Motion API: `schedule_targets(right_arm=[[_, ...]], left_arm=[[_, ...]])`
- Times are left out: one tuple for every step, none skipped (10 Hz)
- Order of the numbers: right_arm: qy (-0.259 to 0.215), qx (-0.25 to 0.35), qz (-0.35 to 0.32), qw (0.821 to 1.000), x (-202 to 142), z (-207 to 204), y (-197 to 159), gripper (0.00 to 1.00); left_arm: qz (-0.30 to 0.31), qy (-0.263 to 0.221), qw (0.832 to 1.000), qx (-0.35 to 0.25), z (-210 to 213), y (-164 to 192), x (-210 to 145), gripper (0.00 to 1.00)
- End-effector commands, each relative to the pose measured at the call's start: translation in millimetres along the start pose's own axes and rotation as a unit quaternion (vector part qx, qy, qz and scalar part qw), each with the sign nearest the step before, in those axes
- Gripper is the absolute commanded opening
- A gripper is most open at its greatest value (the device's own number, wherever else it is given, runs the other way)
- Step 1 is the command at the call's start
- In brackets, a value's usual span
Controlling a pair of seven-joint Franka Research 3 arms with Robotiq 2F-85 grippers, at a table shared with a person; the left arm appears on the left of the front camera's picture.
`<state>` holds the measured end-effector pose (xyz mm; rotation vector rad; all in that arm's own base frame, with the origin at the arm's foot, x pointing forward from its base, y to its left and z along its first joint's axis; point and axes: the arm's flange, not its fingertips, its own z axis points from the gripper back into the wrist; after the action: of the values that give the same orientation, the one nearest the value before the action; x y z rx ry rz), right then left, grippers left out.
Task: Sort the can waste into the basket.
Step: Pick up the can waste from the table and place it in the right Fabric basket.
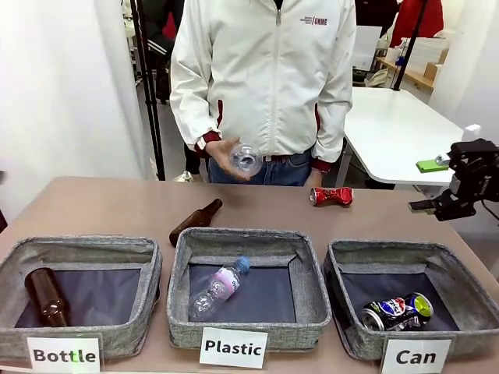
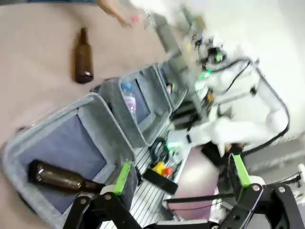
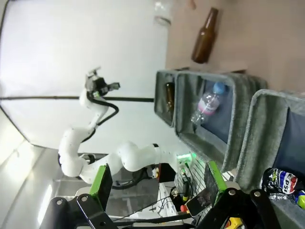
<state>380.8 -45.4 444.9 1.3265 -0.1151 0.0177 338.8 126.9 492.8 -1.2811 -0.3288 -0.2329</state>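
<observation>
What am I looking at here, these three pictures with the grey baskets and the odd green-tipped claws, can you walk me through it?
These are three cameras on one two-armed robot. The front view looks across a brown table at a person, whose hand holds a clear plastic bottle. The other two pictures come from cameras on the robot's wrists, so they look tilted. The green-tipped claws are its grippers: the left gripper and the right gripper both stand open and hold nothing.

Three grey fabric baskets sit in a row, signed Bottle, Plastic and Can. The Can basket already holds a dark crushed can. A red crushed can lies on the table beyond it, not yet sorted. A brown glass bottle also lies on the table.
</observation>
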Motion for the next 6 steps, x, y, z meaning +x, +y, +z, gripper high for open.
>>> schedule_targets(right_arm=[[-0.04, 0.002, -0.016, 0.999, 13, 19, 4, 1.0], [-0.063, 0.005, -0.023, 0.998, 15, 34, 2, 1.0], [-0.086, 0.006, -0.027, 0.996, 17, 46, 2, 1.0], [-0.101, 0.005, -0.029, 0.994, 22, 56, 2, 1.0], [-0.056, -0.004, -0.014, 0.998, 9, 39, -2, 1.0], [-0.056, -0.004, -0.014, 0.998, 9, 39, -2, 1.0]], left_arm=[[0.028, -0.091, 0.992, -0.083, 29, 50, 11, 1.0], [0.053, -0.116, 0.987, -0.103, 39, 82, -1, 1.0], [0.059, -0.105, 0.987, -0.105, 43, 99, -8, 1.0], [0.056, -0.091, 0.99, -0.088, 42, 111, -6, 1.0], [0.074, -0.116, 0.987, -0.083, 51, 93, -23, 1.0], [0.074, -0.116, 0.987, -0.083, 51, 93, -23, 1.0]])
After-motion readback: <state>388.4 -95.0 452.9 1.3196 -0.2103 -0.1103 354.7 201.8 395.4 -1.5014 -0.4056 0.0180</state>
